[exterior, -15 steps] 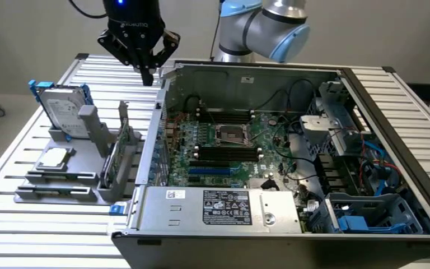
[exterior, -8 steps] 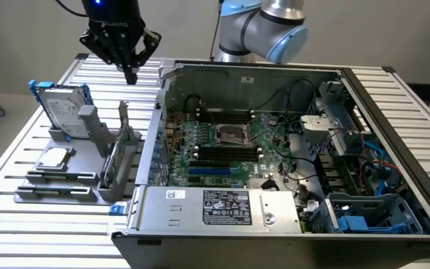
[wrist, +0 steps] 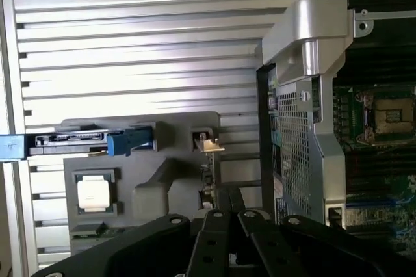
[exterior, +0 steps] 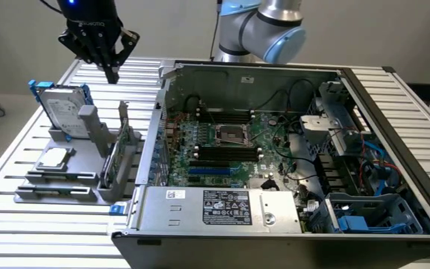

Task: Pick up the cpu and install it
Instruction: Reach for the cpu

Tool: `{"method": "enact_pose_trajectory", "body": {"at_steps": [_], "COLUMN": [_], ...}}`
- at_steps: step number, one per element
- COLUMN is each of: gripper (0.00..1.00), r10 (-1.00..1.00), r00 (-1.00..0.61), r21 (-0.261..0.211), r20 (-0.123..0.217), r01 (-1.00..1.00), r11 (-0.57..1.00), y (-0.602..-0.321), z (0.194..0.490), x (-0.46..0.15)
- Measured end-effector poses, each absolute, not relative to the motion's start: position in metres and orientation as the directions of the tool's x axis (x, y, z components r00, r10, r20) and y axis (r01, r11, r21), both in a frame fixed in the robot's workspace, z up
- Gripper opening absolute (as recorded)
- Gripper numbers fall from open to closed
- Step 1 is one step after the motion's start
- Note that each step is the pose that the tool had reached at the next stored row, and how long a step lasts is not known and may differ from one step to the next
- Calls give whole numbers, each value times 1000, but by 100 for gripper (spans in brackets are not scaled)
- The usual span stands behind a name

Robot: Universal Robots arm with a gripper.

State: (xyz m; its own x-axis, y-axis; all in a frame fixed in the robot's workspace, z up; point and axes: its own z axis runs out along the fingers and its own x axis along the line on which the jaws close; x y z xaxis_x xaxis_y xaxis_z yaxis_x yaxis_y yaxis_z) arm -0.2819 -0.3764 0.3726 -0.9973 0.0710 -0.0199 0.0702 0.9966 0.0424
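Note:
The cpu (exterior: 54, 158), a small flat silver square, lies in a recess of the grey fixture (exterior: 58, 188) on the exterior view's left; the wrist view shows the cpu (wrist: 93, 192) from above. My gripper (exterior: 112, 74) hangs high over the right edge of the fixture and well apart from the cpu. Its black fingers meet at the tips with nothing between them, and the wrist view shows the gripper (wrist: 227, 200) shut in the same way. The metal-framed socket (exterior: 228, 134) sits in the middle of the motherboard, its dark centre bare; it appears as the socket (wrist: 390, 116) in the wrist view.
A silver hard drive (exterior: 64, 109) with a blue bracket stands upright on the fixture. A card (exterior: 121, 147) stands on edge beside it. The open computer case (exterior: 163, 112) takes up the table's middle and right, with a power supply (exterior: 223, 207) at its front.

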Motion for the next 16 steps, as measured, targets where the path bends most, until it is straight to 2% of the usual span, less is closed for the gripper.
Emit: {"method": "enact_pose_trajectory", "body": {"at_steps": [16], "gripper": [11], "r10": [71], "r00": [-997], "r21": [38], "r20": [-20], "r01": [70], "r11": [997], "y": [-369], "z": [365], "x": [-355]}}
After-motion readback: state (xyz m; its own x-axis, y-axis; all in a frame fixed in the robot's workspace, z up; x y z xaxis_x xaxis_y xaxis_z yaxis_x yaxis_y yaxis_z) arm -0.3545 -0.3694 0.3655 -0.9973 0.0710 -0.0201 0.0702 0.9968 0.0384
